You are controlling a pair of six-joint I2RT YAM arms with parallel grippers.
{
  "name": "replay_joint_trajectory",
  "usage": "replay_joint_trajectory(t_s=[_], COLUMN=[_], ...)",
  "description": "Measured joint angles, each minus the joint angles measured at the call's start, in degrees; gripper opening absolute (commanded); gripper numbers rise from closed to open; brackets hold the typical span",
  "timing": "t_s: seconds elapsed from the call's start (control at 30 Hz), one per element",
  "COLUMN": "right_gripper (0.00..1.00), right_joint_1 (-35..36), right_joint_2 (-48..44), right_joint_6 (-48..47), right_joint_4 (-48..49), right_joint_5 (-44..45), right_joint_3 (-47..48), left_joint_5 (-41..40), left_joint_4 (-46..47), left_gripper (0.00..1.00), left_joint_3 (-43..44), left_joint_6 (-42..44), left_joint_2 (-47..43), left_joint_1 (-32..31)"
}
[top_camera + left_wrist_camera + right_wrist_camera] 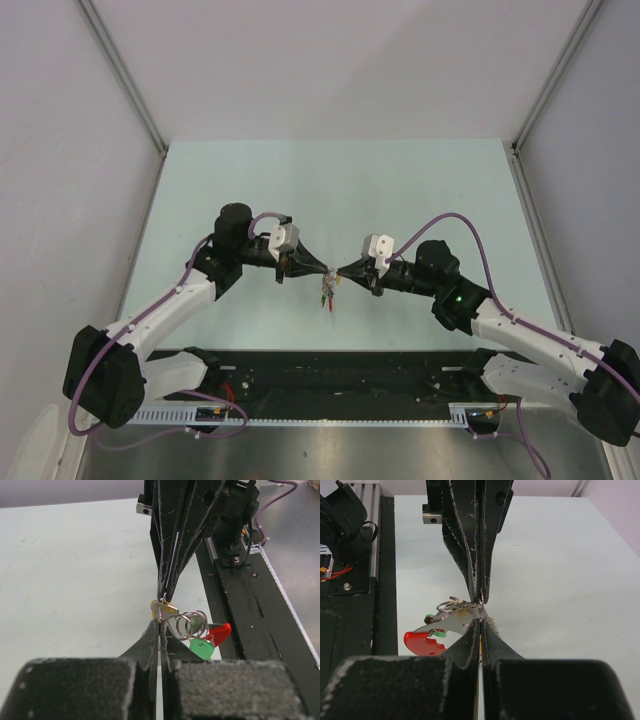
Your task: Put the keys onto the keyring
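Over the middle of the table my left gripper [322, 269] and right gripper [343, 270] meet tip to tip, both shut. In the left wrist view my left gripper [160, 622] pinches the keyring [189, 625], a bunch of wire coils. The green key [202, 649] and the red key [221, 632] hang from the coils. The yellow key [167, 609] sits at the meeting tips. In the right wrist view my right gripper [480, 621] shows a yellow sliver [480, 642] between its jaws. The red key with its grey toothed blade hangs just left.
The pale green table [400, 190] is walled by grey panels on three sides. A black rail with cables [340, 375] runs along the near edge between the arm bases. In the top view the cluster [328, 292] dangles well above the surface.
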Motion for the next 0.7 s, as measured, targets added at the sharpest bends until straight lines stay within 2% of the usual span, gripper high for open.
replay_joint_trajectory(t_s=[0.7], right_gripper=[0.0], right_joint_1=[0.0], right_joint_2=[0.0], right_joint_6=[0.0], right_joint_4=[0.0], right_joint_5=[-1.6], right_joint_3=[0.0], left_joint_5=[1.7], left_joint_4=[-0.9], left_gripper=[0.0], left_joint_3=[0.0], left_joint_6=[0.6], left_joint_2=[0.0], left_joint_1=[-0.1])
